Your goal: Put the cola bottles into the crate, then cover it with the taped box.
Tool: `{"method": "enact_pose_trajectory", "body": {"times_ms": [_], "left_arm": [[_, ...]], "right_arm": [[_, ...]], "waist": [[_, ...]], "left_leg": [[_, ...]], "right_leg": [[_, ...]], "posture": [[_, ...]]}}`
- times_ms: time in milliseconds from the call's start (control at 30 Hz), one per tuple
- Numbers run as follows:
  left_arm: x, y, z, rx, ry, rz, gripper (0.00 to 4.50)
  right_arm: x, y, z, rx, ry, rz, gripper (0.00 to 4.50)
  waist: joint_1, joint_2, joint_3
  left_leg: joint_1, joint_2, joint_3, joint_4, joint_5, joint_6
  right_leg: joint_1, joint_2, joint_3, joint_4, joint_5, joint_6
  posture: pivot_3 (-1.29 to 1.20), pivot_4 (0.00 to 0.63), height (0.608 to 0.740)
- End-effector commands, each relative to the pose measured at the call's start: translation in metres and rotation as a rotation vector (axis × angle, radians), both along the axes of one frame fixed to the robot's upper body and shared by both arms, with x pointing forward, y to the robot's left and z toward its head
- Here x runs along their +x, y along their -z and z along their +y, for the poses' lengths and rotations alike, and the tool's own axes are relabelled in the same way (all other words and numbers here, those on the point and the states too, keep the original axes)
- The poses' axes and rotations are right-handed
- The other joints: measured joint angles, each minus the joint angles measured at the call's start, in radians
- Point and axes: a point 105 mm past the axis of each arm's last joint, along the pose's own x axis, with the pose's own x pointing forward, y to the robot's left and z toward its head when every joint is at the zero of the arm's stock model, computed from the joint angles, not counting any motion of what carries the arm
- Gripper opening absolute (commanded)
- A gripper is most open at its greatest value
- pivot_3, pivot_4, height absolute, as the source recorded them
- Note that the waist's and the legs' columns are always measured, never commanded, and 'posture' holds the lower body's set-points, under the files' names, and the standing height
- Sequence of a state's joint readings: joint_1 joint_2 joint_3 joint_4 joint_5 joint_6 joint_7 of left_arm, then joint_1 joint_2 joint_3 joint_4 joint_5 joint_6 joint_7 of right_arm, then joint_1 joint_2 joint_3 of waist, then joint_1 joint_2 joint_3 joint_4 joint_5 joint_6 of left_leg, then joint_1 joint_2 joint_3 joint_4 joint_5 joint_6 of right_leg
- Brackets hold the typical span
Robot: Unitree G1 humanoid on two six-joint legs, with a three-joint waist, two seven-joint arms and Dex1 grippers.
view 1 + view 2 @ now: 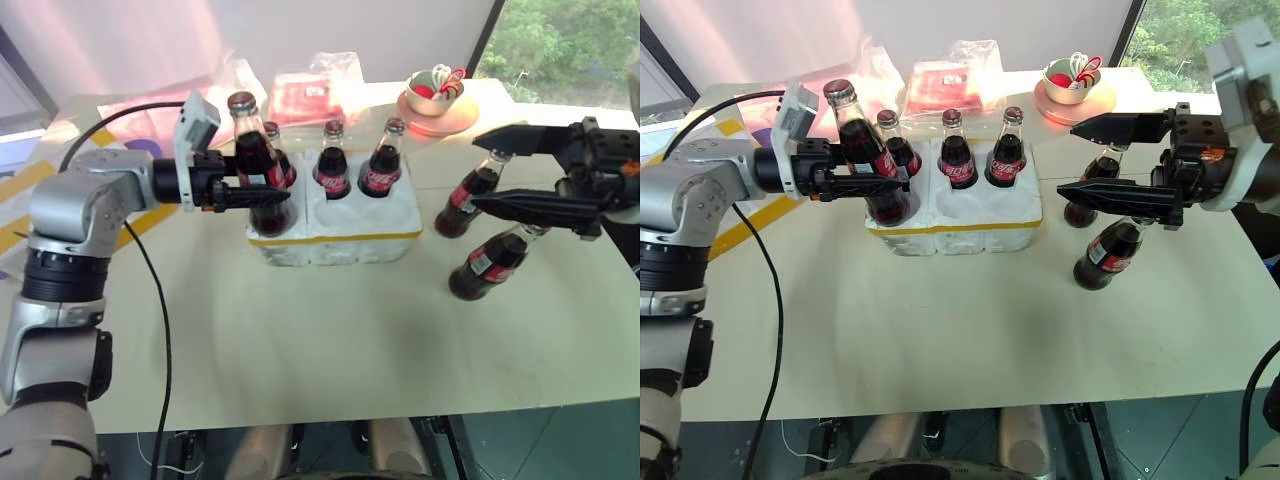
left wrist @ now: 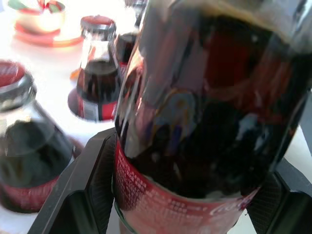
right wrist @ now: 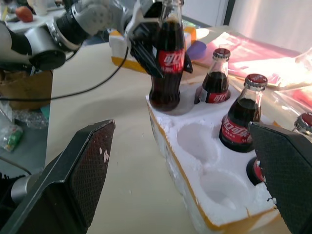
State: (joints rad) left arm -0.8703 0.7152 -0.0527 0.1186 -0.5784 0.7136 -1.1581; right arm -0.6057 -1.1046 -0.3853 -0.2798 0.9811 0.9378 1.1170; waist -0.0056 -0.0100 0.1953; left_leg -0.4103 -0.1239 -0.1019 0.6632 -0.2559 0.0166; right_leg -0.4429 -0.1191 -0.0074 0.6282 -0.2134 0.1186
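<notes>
Six cola bottles are in view. Three stand upright in the back row of wells of the crate (image 1: 335,235), a low white foam tray with a yellow band near its top edge, sitting toward the far middle of the bench (image 1: 320,340). A fourth bottle (image 1: 252,150) is clamped at its label by the left gripper (image 1: 250,190); its base is just above the front left well and it is held upright, higher than the others. The right wrist view shows the two remaining front wells (image 3: 214,163) empty, so the open room in the crate lies along the near side.

Two more bottles (image 1: 485,265) stand upright on the bench just right of the crate, apart from it, caps pointing up. The right gripper (image 1: 520,175) hovers above them with its fingers spread wide and nothing between them.

Each bottle has a red cap and a red label with white script; the writing is too small to read.

The near half of the bench is bare up to its front edge. Beyond the crate, near the far edge, lie a clear plastic bag with a red packet (image 1: 305,95) and a white cup on a pink saucer (image 1: 437,100).
</notes>
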Motion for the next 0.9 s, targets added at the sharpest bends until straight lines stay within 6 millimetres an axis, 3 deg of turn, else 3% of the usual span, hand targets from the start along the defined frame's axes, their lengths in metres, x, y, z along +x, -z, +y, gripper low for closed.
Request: {"method": "enact_pose_trajectory", "body": {"times_ms": [33,333,567,633,700,800,900], "left_arm": [[0.005,-0.001,-0.003,0.006,-0.004,-0.073,2.84],[0.022,0.015,-0.011,-0.039,-0.041,-0.066,2.84],[0.021,0.037,-0.01,0.004,-0.039,-0.027,2.84],[0.019,0.043,-0.01,0.005,-0.037,-0.005,3.86],[0.016,0.047,-0.011,0.003,-0.034,0.014,4.47],[0.01,0.05,-0.013,0.014,-0.02,0.012,4.47],[0.005,0.039,-0.004,-0.009,-0.041,0.004,4.47]], "right_arm": [[-0.009,-0.006,0.002,0.022,0.002,-0.042,4.5],[-0.006,0.004,0.001,0.05,0.058,-0.021,4.5],[0.003,0.012,-0.005,0.051,0.125,-0.015,4.5],[0.006,0.016,-0.007,0.044,0.155,-0.017,4.5],[0.008,0.017,-0.009,0.045,0.166,-0.019,4.5],[0.01,0.017,-0.01,0.048,0.168,-0.022,4.5],[0.015,0.014,-0.011,0.044,0.174,-0.027,4.5]], "waist": [[0.008,0.0,0.0],[0.019,0.0,0.0],[0.018,0.0,0.0],[0.018,0.0,0.0],[0.018,0.0,0.0],[0.018,0.0,0.0],[0.017,0.0,0.0]], "left_leg": [[0.0,0.0,0.0,0.0,0.0,0.0],[0.001,0.0,0.0,0.002,0.0,0.001],[0.0,0.0,0.0,0.001,0.0,0.001],[0.0,0.0,0.0,0.002,0.0,0.001],[0.0,0.0,0.0,0.002,0.0,0.001],[0.001,0.0,0.0,0.002,0.0,0.001],[0.001,0.0,0.0,0.002,0.0,0.001]], "right_leg": [[0.0,0.0,0.0,0.0,0.0,0.0],[0.001,0.0,0.0,0.0,0.0,0.0],[0.0,0.0,0.0,0.0,0.0,0.0],[0.0,0.0,0.0,0.0,0.0,0.0],[0.001,0.0,0.0,0.0,0.0,0.0],[0.001,0.0,0.0,0.001,0.0,0.0],[0.001,0.0,0.0,0.001,0.0,0.0]], "posture": [[0.0,0.15,0.739],[0.0,0.15,0.739],[0.0,0.15,0.739],[0.0,0.15,0.739],[0.0,0.15,0.739],[0.0,0.15,0.739],[0.0,0.15,0.739]]}}
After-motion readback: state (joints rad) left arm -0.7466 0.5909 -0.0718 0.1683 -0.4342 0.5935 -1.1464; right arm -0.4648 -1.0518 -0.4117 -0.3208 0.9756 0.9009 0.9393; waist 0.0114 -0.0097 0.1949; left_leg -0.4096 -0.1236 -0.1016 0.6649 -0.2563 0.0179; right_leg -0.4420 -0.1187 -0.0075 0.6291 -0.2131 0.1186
